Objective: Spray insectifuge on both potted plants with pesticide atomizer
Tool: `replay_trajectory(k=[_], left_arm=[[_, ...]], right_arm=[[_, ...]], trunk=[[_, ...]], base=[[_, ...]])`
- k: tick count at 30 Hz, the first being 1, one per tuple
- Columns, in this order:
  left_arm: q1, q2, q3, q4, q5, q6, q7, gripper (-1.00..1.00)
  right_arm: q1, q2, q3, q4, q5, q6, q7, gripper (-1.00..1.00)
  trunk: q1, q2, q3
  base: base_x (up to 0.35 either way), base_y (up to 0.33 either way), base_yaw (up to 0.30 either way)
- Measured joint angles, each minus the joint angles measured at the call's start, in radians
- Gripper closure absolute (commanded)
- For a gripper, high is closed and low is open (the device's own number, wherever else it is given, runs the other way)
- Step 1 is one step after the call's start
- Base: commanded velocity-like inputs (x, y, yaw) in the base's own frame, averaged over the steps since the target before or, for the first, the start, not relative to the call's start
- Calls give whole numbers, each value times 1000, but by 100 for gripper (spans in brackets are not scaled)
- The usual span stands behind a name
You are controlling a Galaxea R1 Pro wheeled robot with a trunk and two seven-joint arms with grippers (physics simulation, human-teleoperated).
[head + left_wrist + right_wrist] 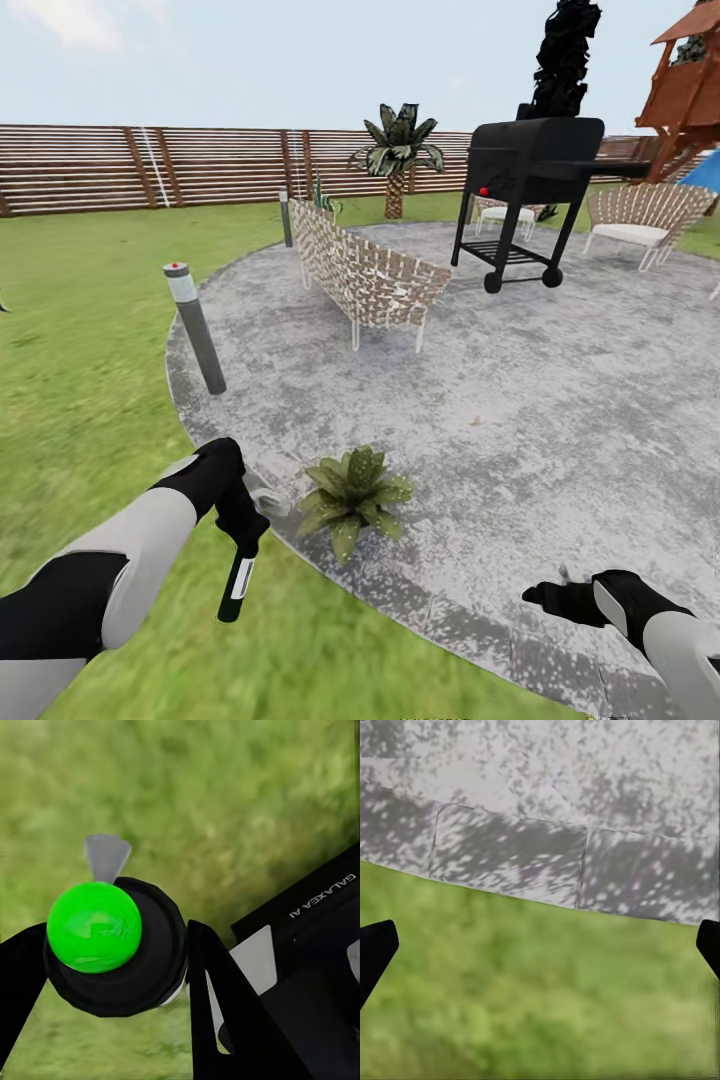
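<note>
My left gripper (243,522) is shut on the pesticide atomizer (237,582), a slim dark bottle with a white label that hangs down over the lawn. Its grey nozzle (268,498) points toward a potted plant (352,493), a low rosette of speckled leaves at the patio's near edge. In the left wrist view the atomizer (120,952) sits end-on between the black fingers (217,997), with a bright green disc on its end. A second small spiky plant (324,203) stands far back by the fence. My right gripper (560,597) hangs open and empty over the patio rim (540,945).
A grey bollard lamp (195,330) stands at the patio's left edge. On the round stone patio (520,400) are a woven bench (365,275), a black grill (530,190) and woven chairs (645,215). A palm (398,150) and a slatted fence (150,165) close the back.
</note>
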Motion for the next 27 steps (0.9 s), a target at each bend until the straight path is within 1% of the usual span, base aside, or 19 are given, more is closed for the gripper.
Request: replay_trajectory(k=[3,7,13,16,20,22,25,27], left_arm=[[0,0,0,-1,0,0,-1,100],[0,0,0,-1,0,0,-1,100],[0,1,0,-1,1,0,-1,100],[1,1,0,0,0,0,-1,100],[31,2,0,0,-1,0,0,100],[34,1,0,0,-1,0,0,100],[36,2,0,0,-2,0,0,100],[36,10,-1,0,-4,-1,0,100]], right_arm=[[0,0,0,0,0,0,0,-100],[0,0,0,0,0,-1,0,-100],[0,0,0,0,0,-1,-1,-100],[0,0,0,0,0,-1,-2,-100],[0,0,0,0,0,0,-2,-100],[0,0,0,0,0,-1,-2,-100],[0,0,0,0,0,0,-2,-100],[0,0,0,0,0,-1,-2,-100]], trunk=[[0,0,0],[0,0,0],[0,0,0],[0,0,0],[0,0,0],[0,0,0],[0,0,0],[0,0,0]], base=[[44,31,-276],[201,171,-239],[244,220,-42],[194,230,-136],[39,113,-257],[6,23,-273],[1,5,-122],[0,1,-31]])
